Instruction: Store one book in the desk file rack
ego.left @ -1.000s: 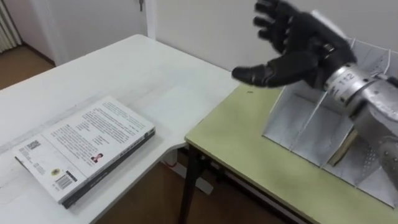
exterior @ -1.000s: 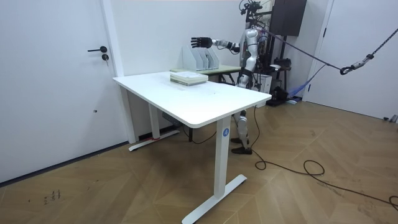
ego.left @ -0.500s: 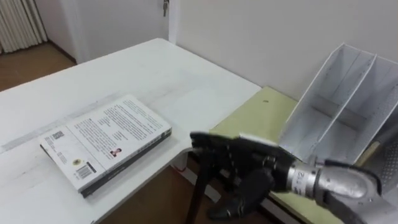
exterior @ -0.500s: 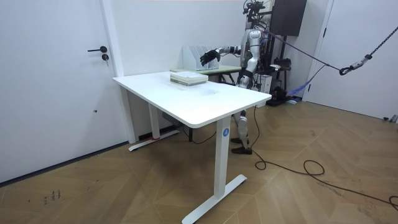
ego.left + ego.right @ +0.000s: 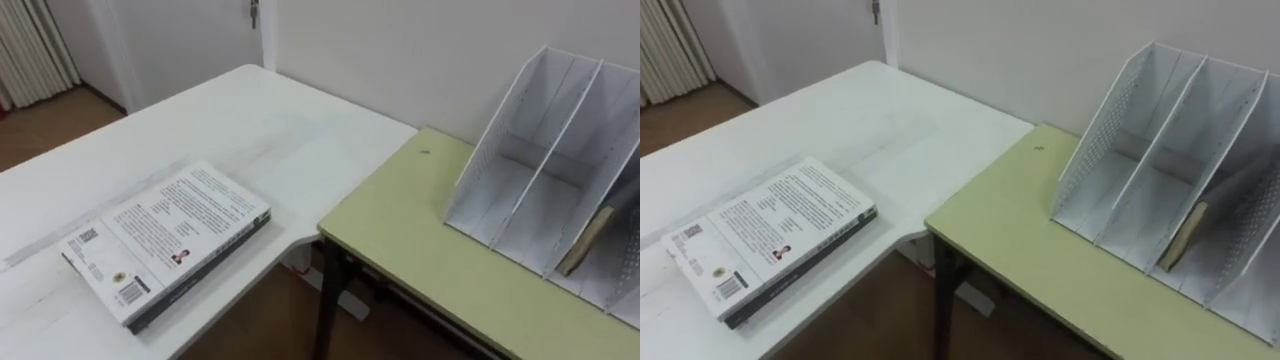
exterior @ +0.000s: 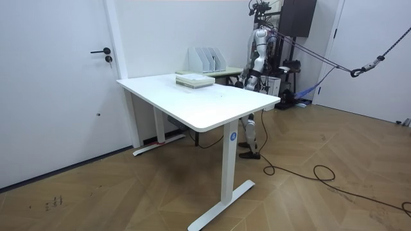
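**A:** Where could this go wrong?

**B:** Largest first. The white surface carries the book and the green surface carries the rack, with bare floor showing between their edges. I'd judge a loose hold on the way across would drop the book there.

**A:** And at the rack?

**B:** The file rack looks light, and its slots are narrow and lean back. A book brought in crooked could catch a divider and shove the whole rack. One slot already has a thin brown thing leaning in it, so that one is best avoided.

**A:** The book itself?

**B:** The book lies flat, barcode side up, well apart from the rack. Lying like that it gives fingers little edge to get under, so it may slide rather than lift. Its long axis runs diagonally, from the barcode end at the near left up toward the green surface's corner. The dark long edge faces the floor gap. It needs standing on edge before any slot takes it.

**A:** And the hand?

**B:** The right hand hangs low beside the green surface in the room view. I cannot tell whether its fingers are released or clenched.
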Controlling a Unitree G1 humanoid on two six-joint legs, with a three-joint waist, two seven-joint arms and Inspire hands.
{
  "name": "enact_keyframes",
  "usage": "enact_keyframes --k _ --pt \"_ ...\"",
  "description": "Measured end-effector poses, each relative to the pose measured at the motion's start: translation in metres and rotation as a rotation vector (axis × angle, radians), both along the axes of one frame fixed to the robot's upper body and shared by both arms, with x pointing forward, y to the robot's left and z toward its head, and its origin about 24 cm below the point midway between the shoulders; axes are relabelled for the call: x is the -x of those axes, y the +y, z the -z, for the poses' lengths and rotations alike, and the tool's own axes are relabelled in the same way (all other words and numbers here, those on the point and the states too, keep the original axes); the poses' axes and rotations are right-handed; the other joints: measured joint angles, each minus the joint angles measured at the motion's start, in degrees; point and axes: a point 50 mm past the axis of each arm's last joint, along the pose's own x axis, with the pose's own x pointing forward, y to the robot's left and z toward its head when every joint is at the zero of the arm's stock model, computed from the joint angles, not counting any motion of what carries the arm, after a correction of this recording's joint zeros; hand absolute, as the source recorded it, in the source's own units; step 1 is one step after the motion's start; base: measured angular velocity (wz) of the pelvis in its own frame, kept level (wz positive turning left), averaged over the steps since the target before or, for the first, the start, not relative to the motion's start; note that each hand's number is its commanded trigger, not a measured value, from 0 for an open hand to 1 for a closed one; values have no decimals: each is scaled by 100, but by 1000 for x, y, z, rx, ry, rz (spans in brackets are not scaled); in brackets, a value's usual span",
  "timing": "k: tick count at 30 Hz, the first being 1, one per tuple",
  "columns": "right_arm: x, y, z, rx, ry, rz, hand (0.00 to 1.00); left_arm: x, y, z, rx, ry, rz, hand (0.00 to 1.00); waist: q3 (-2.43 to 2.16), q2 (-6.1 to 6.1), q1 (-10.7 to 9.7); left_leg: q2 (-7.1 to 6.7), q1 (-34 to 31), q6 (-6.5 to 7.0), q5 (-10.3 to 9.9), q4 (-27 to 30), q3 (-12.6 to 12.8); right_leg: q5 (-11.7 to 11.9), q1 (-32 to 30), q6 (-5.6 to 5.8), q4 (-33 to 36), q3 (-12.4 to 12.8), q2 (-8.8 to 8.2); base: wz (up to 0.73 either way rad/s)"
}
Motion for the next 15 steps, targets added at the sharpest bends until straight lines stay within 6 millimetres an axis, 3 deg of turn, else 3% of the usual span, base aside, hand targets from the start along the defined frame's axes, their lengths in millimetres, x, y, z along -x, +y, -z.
enact_keyframes --k 2,3,5,15 --pt "13 -2 5 8 31 99 0 3 2 0 -14 2 -7 0 -15 13 -63 -4 15 -1 0 -4 -41 0 35 1 -53 -23 1 8" --pt "20 -3 8 7 46 165 0 8 4 0 -22 10 -21 0 10 18 -92 -2 53 -1 0 -27 -47 0 78 0 -56 -26 6 5" --pt "30 -4 11 21 65 257 0 17 7 0 -36 25 -47 0 10 -11 -181 -5 131 -3 -2 -47 -53 -16 140 7 -69 -32 8 6" --pt "46 -8 14 78 111 431 0 29 9 1 -56 66 -79 0 -1 15 -301 -16 152 -4 -4 -57 -89 -26 156 13 -60 -52 3 1"
